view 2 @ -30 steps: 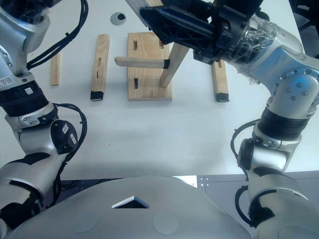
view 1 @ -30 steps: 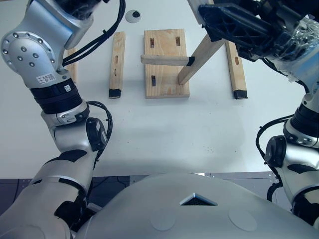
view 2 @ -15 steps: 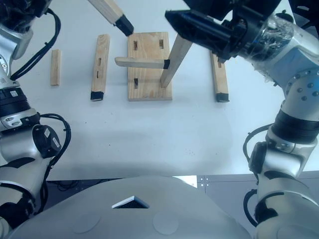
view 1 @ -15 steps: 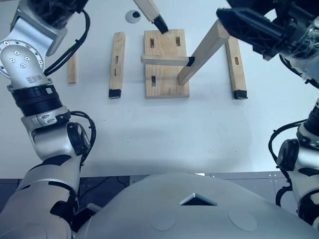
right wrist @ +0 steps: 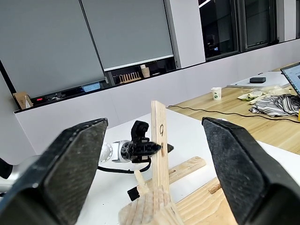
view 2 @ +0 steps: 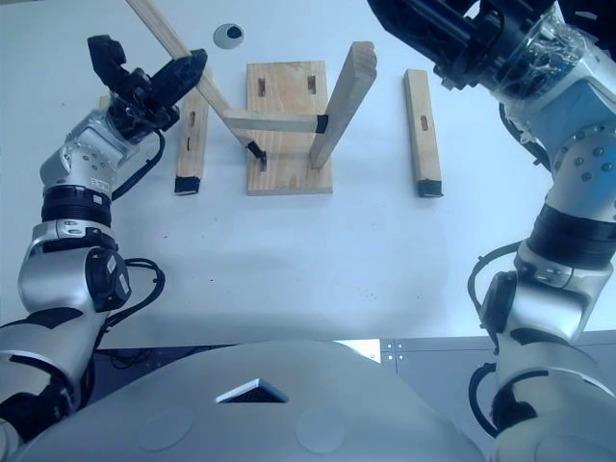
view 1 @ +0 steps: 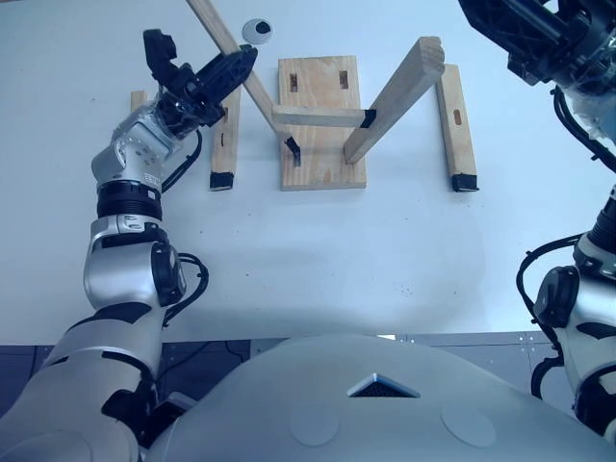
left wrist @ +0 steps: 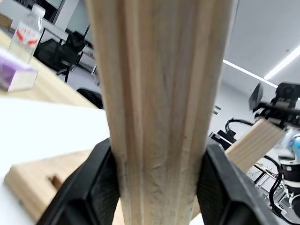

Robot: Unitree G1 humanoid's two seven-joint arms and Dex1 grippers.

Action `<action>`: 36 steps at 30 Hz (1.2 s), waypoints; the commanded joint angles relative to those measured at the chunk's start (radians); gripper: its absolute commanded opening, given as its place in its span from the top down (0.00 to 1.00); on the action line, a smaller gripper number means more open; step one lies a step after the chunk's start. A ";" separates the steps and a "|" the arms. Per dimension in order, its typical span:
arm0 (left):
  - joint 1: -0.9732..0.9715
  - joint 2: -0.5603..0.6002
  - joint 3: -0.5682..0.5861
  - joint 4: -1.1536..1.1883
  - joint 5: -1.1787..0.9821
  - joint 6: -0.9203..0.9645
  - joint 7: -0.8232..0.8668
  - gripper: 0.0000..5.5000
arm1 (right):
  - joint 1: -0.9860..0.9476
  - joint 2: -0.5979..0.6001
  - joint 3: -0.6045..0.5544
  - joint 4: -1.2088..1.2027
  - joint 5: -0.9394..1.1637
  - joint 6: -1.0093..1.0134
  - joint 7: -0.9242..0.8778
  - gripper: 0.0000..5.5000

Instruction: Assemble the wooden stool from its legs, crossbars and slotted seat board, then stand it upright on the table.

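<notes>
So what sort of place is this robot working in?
Probably an open-plan office or lab. A long wooden desk carries a laptop and a paper cup. There are black office chairs behind, and strip lights on the ceiling.

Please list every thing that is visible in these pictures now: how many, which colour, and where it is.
table: one, white, under everything.
seat board: one, light wood with dark slots, flat at the far middle.
standing leg: one, light wood, tilted, foot on the seat board.
joined crossbar: one, light wood, running from the standing leg toward the robot's left.
held leg: one, light wood, slanted, black tip down at a seat board slot.
lying legs: two, light wood, black-tipped, one left of the board, one right.
loose crossbar: one, light wood, far left, partly behind the left arm.
round disc: one, grey, beyond the board.
left claw: black, shut on the held leg.
right claw: black, open, raised at the far right.
</notes>
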 commanded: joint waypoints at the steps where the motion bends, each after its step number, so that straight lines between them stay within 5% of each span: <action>1: 0.002 -0.009 -0.027 0.047 0.075 -0.046 -0.026 0.63 | -0.013 0.000 0.008 0.011 -0.025 -0.015 0.006 0.33; 17: 0.001 0.168 -0.331 0.122 0.418 -0.418 -0.275 0.63 | 0.041 0.024 0.013 0.009 -0.082 -0.064 -0.009 0.33; 36: 0.013 0.151 -0.411 -0.056 0.389 -0.474 -0.270 0.63 | 0.061 0.025 0.038 0.022 -0.120 -0.101 -0.004 0.33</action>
